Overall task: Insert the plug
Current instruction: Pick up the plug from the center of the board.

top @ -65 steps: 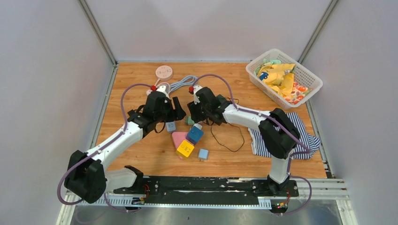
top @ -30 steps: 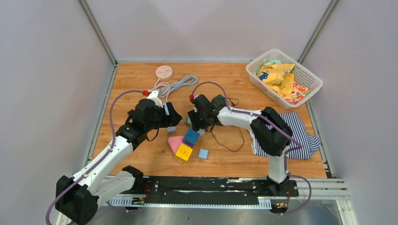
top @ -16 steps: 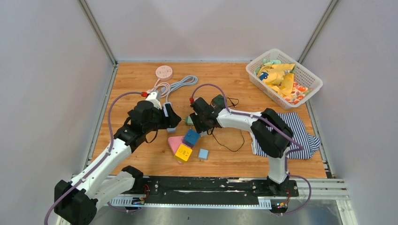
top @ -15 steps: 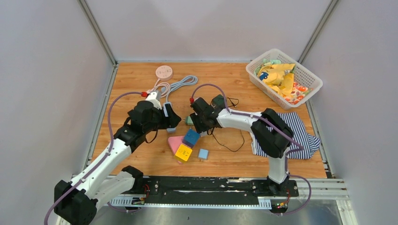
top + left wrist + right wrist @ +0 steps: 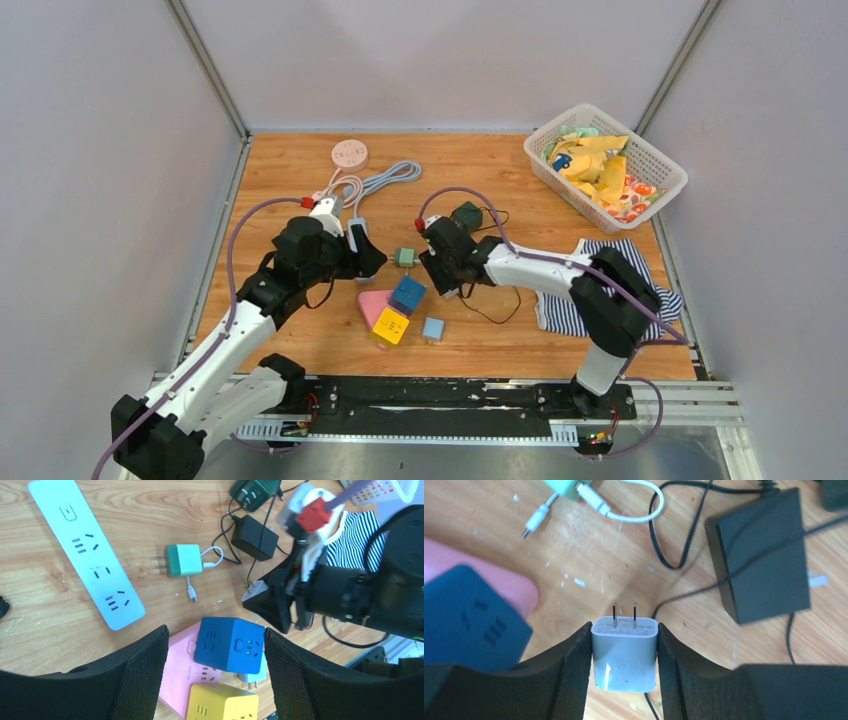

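The basket sits at two o'clock on the counter, the round socket at eleven. The cloth lies at four.

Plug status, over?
Right claw shut on white plug, prongs forward. Left claw open, empty, blue socket cube ahead. Black adapter lies nearby.

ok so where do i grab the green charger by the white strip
Pinch the green charger across its two flat side faces, coming straight down from above. It lies flat on the table, prongs sticking out of one end and the white cable leaving the other, so only the sides are bare and parallel. That should keep the prongs free.
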Available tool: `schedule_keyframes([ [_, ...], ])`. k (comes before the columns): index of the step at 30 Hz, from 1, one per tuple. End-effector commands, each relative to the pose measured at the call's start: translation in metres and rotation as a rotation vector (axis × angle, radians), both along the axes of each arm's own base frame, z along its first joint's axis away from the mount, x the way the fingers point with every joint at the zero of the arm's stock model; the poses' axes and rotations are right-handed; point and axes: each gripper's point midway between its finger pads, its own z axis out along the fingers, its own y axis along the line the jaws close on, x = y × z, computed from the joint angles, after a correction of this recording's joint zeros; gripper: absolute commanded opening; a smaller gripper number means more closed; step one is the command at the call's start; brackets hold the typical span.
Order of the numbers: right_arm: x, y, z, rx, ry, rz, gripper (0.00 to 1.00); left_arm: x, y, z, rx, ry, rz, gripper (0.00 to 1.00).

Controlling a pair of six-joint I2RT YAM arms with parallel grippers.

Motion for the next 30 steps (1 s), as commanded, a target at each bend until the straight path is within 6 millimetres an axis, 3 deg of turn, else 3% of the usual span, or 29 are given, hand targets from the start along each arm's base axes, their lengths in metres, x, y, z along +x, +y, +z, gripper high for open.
schedule_keyframes([
  [1,-0.004,-0.004,0.043,0.053,-0.137,0.115,0.17,-0.008,-0.011,0.013,-0.041,0.043,-0.062,0.71],
  [8,-0.011,-0.001,0.105,0.16,-0.285,0.223,0.15,-0.02,-0.036,0.027,-0.149,0.084,-0.182,0.72],
  [16,-0.052,0.039,0.169,0.404,-0.5,0.453,0.14,-0.043,-0.059,0.046,-0.287,0.068,-0.354,0.78],
  [19,-0.067,0.05,0.176,0.456,-0.52,0.521,0.14,-0.047,-0.063,0.042,-0.298,0.076,-0.391,0.79],
  [30,-0.089,0.078,0.203,0.526,-0.63,0.634,0.14,-0.062,-0.072,0.04,-0.374,0.132,-0.471,0.75],
])
